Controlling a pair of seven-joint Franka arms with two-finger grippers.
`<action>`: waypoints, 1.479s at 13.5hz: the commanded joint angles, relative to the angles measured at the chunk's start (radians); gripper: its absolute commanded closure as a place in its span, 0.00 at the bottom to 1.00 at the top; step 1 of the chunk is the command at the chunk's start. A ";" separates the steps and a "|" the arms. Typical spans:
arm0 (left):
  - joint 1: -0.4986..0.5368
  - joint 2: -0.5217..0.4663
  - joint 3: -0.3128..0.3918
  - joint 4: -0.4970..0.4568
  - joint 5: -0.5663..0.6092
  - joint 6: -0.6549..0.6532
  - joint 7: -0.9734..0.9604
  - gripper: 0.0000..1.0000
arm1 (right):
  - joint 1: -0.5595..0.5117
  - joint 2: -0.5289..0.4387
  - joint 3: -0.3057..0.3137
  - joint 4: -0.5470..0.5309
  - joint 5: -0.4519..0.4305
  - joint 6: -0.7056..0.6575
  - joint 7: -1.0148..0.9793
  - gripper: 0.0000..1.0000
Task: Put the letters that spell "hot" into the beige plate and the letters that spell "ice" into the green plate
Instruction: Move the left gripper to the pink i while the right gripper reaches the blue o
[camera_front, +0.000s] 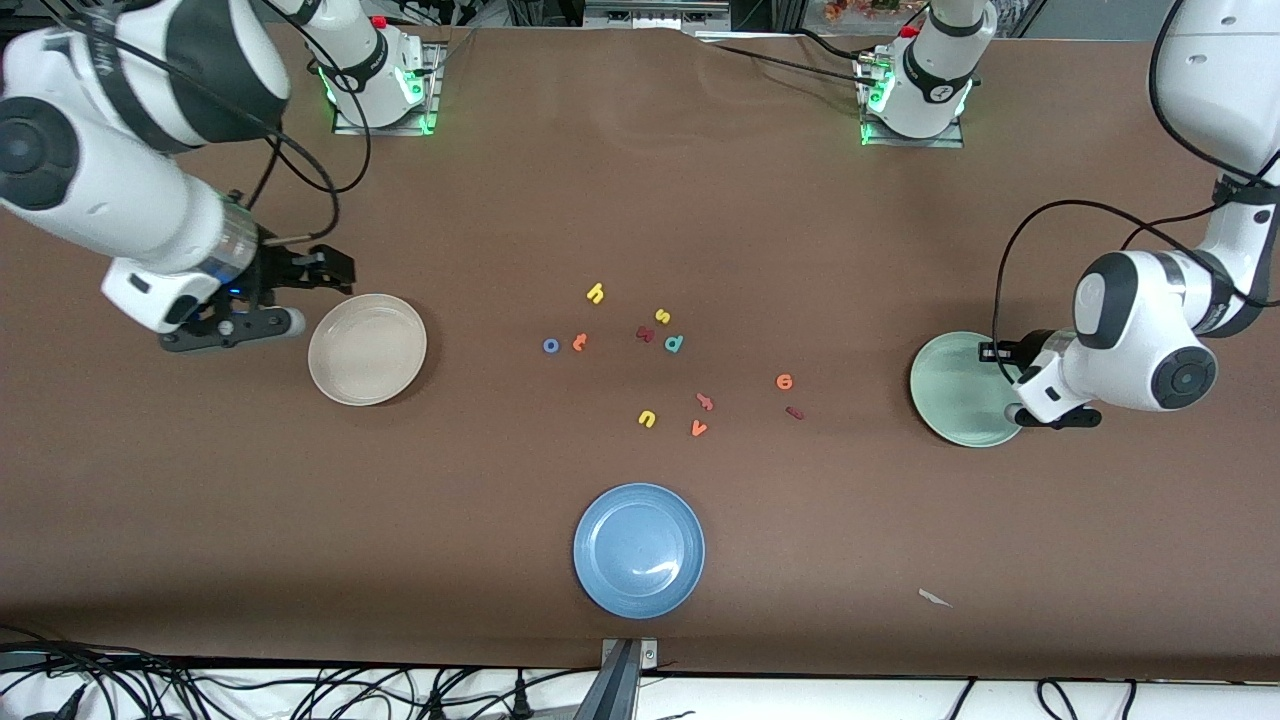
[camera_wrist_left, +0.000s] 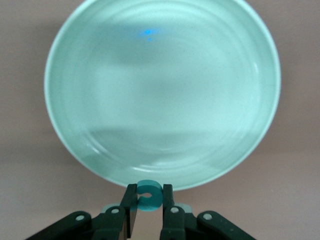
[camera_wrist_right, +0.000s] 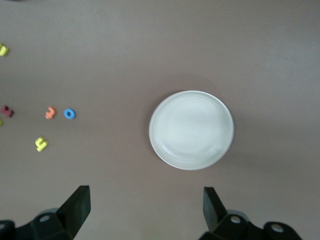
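Overhead first: the left gripper hangs over the green plate at the left arm's end of the table, its fingers hidden by the wrist from here; the right gripper moves just beside the beige plate at the right arm's end. Both plates look empty. Mid-table lie the yellow h, the blue o and the orange t — o and t close together, h a little farther from the camera. Nearer the green plate sit the orange e and the dark red i. A blue plate lies nearest the camera. Left wrist view: the fingers are clamped on the teal c, pinched across its outer edges, over the green plate's rim. Right wrist view: the fingers stand wide apart with nothing between them, the beige plate below, the o, t and h off to one side. Handling, as a judgement: the letters look tiny, light and slightly springy — not fragile, but liable to twist or flick out of a pinch. Best taken square across the widest solid part, the o across its ring, the i across its short bar. Light as they are, a release from any height may bounce them off a shallow plate.
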 joint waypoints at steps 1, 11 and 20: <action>0.008 0.033 -0.011 0.015 0.020 0.023 0.013 0.85 | -0.004 -0.004 0.090 -0.078 0.014 0.113 0.095 0.00; -0.022 -0.049 -0.084 0.110 0.005 -0.017 -0.175 0.00 | 0.001 0.091 0.278 -0.250 0.014 0.393 0.408 0.00; -0.201 0.139 -0.182 0.299 -0.020 0.166 -0.896 0.00 | 0.036 0.240 0.285 -0.275 -0.096 0.544 0.473 0.00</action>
